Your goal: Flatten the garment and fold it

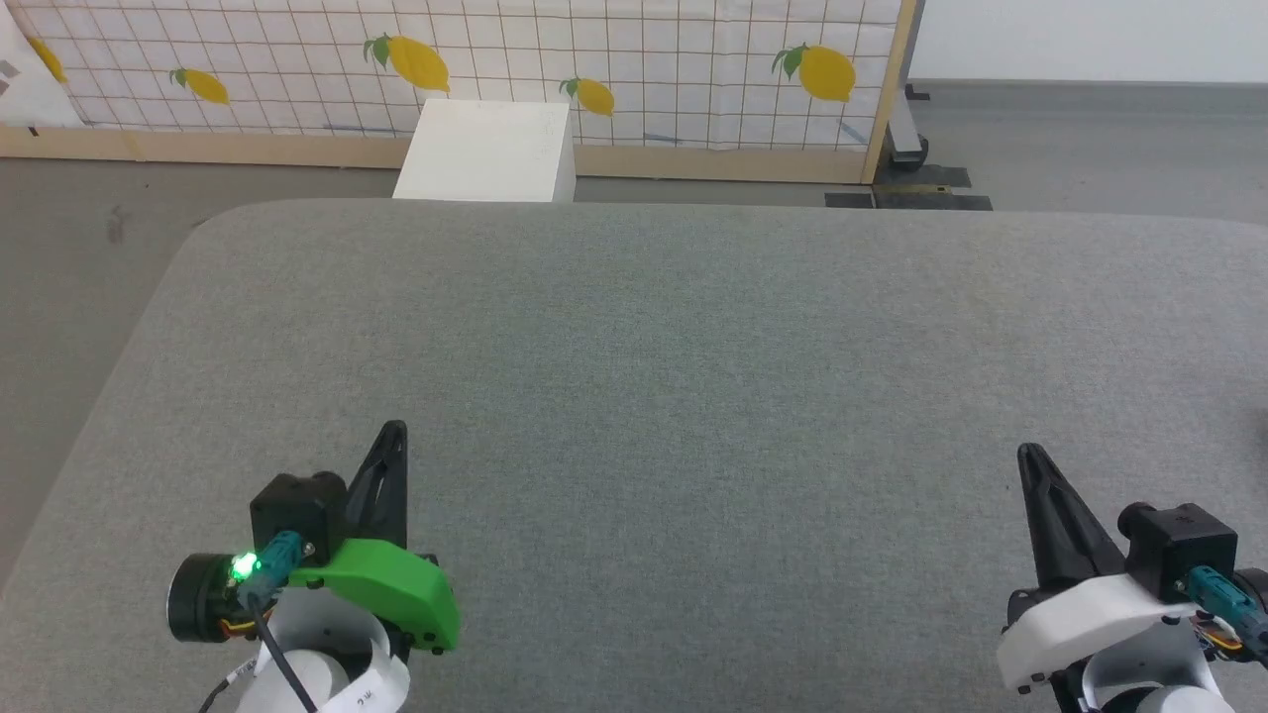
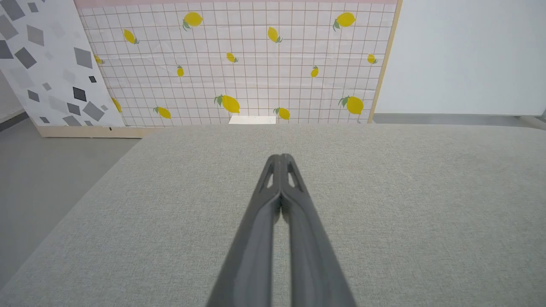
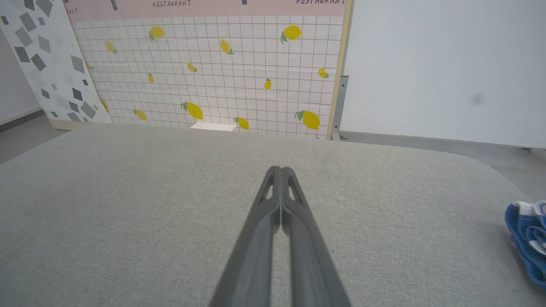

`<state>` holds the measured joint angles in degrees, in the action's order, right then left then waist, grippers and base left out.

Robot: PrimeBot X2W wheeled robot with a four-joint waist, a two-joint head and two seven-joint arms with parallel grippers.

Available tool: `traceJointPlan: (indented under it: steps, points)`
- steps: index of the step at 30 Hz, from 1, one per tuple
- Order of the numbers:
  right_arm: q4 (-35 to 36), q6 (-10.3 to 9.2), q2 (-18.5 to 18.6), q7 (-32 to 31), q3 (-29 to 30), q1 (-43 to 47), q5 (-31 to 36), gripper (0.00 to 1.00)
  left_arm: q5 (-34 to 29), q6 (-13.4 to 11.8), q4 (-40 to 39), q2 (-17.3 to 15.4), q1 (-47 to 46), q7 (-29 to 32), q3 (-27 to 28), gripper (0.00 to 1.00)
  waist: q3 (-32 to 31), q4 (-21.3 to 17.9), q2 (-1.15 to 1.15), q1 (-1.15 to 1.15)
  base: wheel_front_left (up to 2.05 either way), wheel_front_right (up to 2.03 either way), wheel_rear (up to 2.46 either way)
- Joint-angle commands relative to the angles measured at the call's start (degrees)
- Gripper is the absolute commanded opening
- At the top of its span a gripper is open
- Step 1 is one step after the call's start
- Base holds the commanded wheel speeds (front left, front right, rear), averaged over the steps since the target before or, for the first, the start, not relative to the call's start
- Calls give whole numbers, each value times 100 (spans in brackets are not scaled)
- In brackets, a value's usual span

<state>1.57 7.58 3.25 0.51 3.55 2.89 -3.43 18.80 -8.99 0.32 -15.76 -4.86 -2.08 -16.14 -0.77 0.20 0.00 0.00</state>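
The garment (image 3: 527, 238) is a bunched heap of bright blue cloth with white trim, lying on the grey table (image 3: 128, 204) at the far right edge of the right wrist view, well to the right of my right gripper (image 3: 280, 170). That gripper is shut and holds nothing. In the head view my right gripper (image 1: 1030, 456) hovers at the lower right and my left gripper (image 1: 394, 432) at the lower left, both above the grey table (image 1: 674, 376). My left gripper (image 2: 281, 157) is shut with its fingers pressed together and empty.
A white box (image 1: 487, 151) stands on the floor beyond the table's far edge. Behind it runs a lemon-print panel (image 1: 614, 59) with a wooden frame. The grey floor (image 1: 69, 248) lies to the left of the table's rounded corner.
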Motion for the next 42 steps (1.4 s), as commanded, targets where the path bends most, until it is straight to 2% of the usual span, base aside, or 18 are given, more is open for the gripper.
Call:
traceJointPlan:
  steps: [1, 42]
  points:
    - [-24, -5, -18, -8, -28, -102, 85, 0, -149, 60, -17, 87, 103, 12, 98, 0, 2, 0, 0, 0, 0, 0, 0]
    - [-125, -8, -32, -41, -277, -244, 282, 0, -1468, 699, -29, 1002, 395, 161, 1253, 0, 59, -15, 0, 0, 0, 0, 0]
